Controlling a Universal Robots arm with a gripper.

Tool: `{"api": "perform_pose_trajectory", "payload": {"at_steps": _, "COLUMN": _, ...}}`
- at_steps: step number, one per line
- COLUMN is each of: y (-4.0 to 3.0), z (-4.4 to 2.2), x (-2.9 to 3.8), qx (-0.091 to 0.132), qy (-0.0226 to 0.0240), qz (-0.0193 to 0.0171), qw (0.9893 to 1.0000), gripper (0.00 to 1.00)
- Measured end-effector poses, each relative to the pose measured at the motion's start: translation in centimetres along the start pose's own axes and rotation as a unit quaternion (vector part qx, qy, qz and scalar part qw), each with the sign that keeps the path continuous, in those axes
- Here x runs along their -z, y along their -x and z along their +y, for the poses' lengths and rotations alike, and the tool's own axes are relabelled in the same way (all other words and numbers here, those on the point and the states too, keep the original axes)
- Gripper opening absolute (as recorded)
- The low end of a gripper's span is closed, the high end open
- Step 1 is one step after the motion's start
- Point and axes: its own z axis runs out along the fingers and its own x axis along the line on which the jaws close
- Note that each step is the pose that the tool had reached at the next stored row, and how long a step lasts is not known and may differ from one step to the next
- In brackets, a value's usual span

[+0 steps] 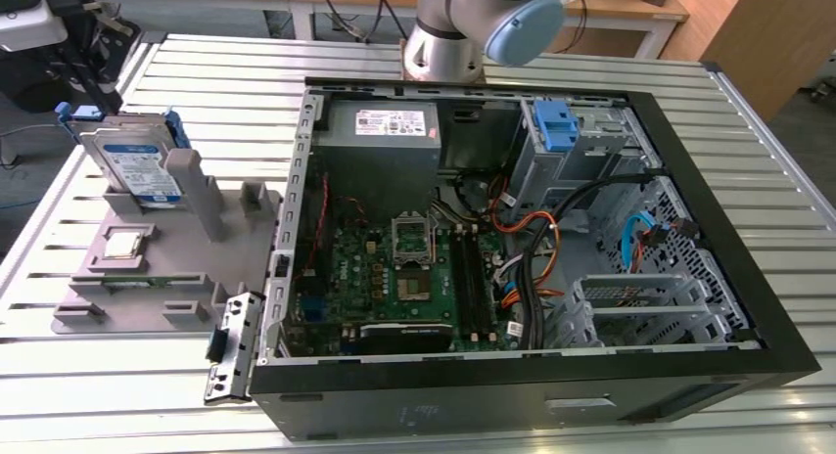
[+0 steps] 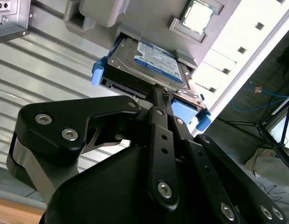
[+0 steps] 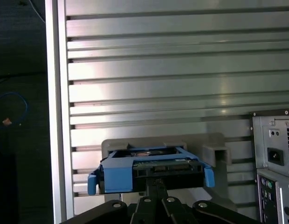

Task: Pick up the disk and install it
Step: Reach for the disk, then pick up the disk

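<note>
The disk (image 1: 131, 165) is a silver hard drive with a white and blue label in a blue bracket. It stands tilted in the grey holder (image 1: 196, 244) at the exterior view's left. Both wrist views show it, seated in the holder: label side (image 2: 154, 60) and connector end (image 3: 149, 170). My black gripper (image 1: 86, 100) hangs just behind the disk's upper end. Its thin fingers (image 2: 156, 107) lie together, shut, with the gripper tips (image 2: 159, 91) at the disk's end edge (image 3: 156, 183). I cannot tell whether they touch it.
A small square processor chip (image 1: 124, 244) lies on the holder in front of the disk. The open computer case (image 1: 731, 307) stands at the exterior view's right, with a grey power supply (image 1: 379, 126), motherboard, cables and a blue-latched drive bay (image 1: 559, 126). The slatted table edge runs close to the left of the holder.
</note>
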Motion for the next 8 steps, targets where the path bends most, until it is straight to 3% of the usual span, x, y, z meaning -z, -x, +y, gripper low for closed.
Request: {"api": "perform_pose_trajectory", "payload": {"at_steps": 8, "y": -0.11, "z": 0.10, "x": -0.32, "qx": 0.000, "qy": 0.0000, "qz": 0.0001, "qw": 1.0000, "gripper": 0.10}}
